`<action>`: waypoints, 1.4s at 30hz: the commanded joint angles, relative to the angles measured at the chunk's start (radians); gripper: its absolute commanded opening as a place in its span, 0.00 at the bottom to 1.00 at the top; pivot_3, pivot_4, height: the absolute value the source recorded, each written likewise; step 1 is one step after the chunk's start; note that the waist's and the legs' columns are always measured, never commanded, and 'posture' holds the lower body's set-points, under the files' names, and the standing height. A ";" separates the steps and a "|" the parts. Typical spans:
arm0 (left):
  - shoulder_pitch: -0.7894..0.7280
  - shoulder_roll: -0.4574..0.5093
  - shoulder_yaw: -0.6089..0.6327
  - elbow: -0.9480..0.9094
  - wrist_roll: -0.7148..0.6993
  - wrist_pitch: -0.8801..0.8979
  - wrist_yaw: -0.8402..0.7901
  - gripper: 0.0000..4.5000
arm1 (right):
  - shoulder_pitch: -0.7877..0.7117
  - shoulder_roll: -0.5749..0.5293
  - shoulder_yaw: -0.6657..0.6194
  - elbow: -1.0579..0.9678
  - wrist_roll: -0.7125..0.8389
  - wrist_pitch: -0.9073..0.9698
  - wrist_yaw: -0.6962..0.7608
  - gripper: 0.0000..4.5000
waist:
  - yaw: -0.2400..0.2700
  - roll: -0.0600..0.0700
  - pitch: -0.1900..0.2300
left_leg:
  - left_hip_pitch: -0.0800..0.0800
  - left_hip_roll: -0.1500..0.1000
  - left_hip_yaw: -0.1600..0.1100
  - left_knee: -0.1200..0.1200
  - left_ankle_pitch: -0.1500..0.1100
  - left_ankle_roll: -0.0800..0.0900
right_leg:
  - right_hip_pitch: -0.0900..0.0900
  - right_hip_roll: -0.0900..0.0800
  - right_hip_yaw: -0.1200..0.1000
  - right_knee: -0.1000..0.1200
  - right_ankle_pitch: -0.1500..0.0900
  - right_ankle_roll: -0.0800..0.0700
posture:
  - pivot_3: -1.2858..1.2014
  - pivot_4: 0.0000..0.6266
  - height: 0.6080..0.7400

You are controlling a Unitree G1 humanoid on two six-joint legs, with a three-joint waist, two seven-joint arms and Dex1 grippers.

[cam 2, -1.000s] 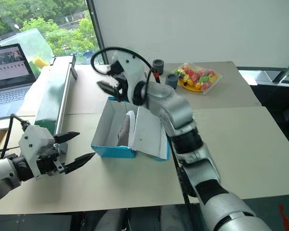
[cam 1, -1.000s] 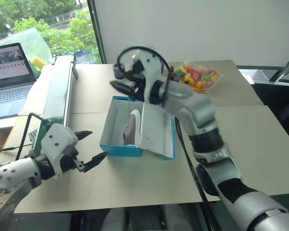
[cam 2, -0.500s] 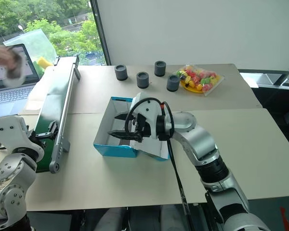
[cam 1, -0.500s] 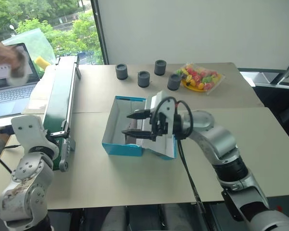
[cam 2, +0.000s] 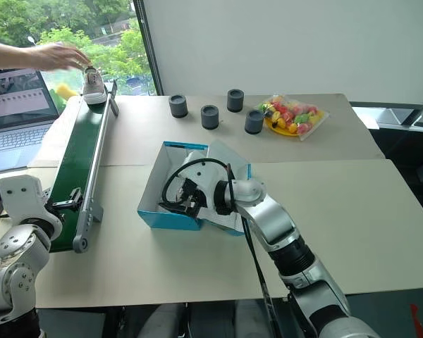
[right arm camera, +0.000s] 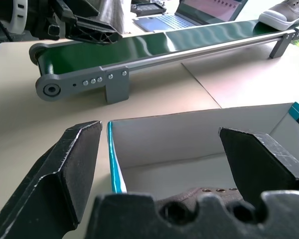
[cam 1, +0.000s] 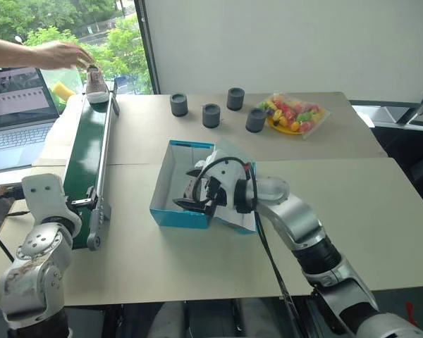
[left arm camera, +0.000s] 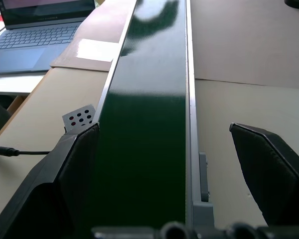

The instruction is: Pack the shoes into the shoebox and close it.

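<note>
- Step in hand, as I judge it: first shoe (cam 1: 192, 189) is delivered into the shoebox (cam 1: 170, 213); second shoe (cam 1: 94, 83) is only now arriving, so packing is about half done and the lid is not yet closed.
- Lower left of the head views: left arm bent, its wrist housing over the near end of the green conveyor belt (cam 1: 84, 160). In its wrist view the left claw (left arm camera: 184, 164) is spread wide, one finger to each side of the belt, with nothing between them.
- Centre of frame: right arm reaches across from lower right, forearm low and roughly level, right claw (cam 1: 196, 189) above the open shoebox, pointing toward frame left.
- Right wrist view: right claw fingers (right arm camera: 72, 164) stand well apart, released, empty. Below them shows the eyelet strip of the first shoe, lying in the box.
- Shoebox sits mid-worktop (cam 1: 352, 204), turquoise outside, white inside, lid flap open on the frame-right side.
- Upper left: second shoe stands on the far end of the belt, a person's hand (cam 1: 62, 53) on or just above it; a laptop (cam 1: 14, 105) beside.
- Next move calls for: right claw to clear the box; left claw to wait for the second shoe near the belt's near end, clamp across it, then carry it over beside the first.
</note>
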 commanded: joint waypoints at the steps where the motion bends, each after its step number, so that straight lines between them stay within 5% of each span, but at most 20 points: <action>1: -0.016 0.020 -0.006 -0.008 0.028 -0.022 -0.008 1.00 | -0.001 0.014 -0.030 -0.057 0.020 0.023 -0.012 1.00 | 0.000 0.000 0.000 | 0.000 0.000 0.000 0.000 0.000 0.000 | 0.000 0.000 0.000 0.000 0.000 0.000 | 0.52 0.24 1.00; 42: -0.048 -0.009 -0.014 0.062 0.075 0.026 0.000 1.00 | 0.007 0.030 -0.033 -0.126 0.054 0.103 -0.032 1.00 | -0.001 0.000 0.000 | 0.000 0.000 -0.001 0.000 0.000 0.000 | 0.000 0.000 0.000 0.000 0.000 0.000 | 0.52 0.24 1.00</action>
